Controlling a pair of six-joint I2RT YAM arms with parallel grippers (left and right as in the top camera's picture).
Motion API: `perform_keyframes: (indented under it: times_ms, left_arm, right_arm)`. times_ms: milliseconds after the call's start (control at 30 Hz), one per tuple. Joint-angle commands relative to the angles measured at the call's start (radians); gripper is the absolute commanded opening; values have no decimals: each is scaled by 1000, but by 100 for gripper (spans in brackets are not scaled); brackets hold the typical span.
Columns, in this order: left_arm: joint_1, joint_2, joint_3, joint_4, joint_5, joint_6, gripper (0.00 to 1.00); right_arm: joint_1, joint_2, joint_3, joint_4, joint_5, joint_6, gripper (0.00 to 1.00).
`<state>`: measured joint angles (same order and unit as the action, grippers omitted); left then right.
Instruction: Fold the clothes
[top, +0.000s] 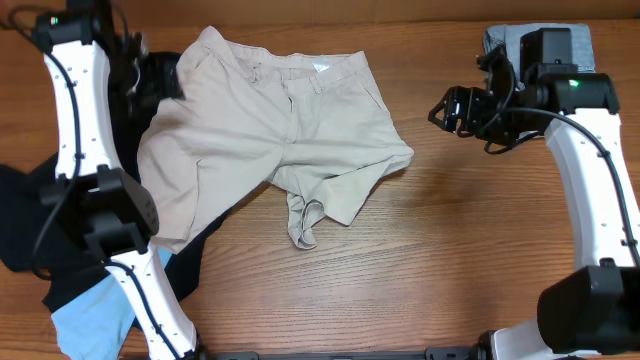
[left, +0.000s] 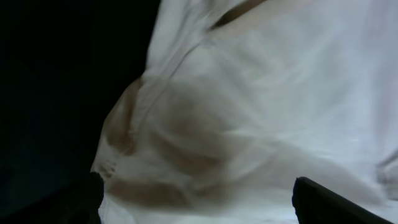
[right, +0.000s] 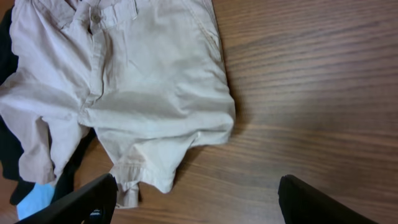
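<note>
We take this for a robotics lab bench rather than a home. A white left arm (top: 75, 110) and a white right arm (top: 590, 170), both with black joints and black cables, stand at the near edge of a brown wood-grain table (top: 450, 250). A small green light (top: 573, 82) glows on the right one. Large beige khaki shorts (top: 270, 130) lie spread on the wood. A black garment (top: 20, 220) and a light-blue shirt (top: 90, 315) are heaped at the left. The tabletop shows in the overhead and right wrist views.
</note>
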<state>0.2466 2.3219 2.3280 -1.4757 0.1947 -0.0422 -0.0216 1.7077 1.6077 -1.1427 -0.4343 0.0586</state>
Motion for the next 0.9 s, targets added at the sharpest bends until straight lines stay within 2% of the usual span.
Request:
perform_keyframes:
  times_ms: [0,367,533,667,867]
  left_arm:
    - [16,14,-129,39,-23,20,98]
    - [36,14,-335,252,-26,21,97]
    - [36,14,-354,285,37,82,96]
    - [34,-1,-285,224,117,98,100]
    - [27,-55,-36,77,196,95,100]
  right_arm:
    - [18,34,15,21,14,-2,86]
    - [24,83,15,20,14,-3,87]
    - [27,89,14,49,14,-3,86]
    - [48,90,-15,103,14,-2,86]
    - [104,90,-158,218,14,25,86]
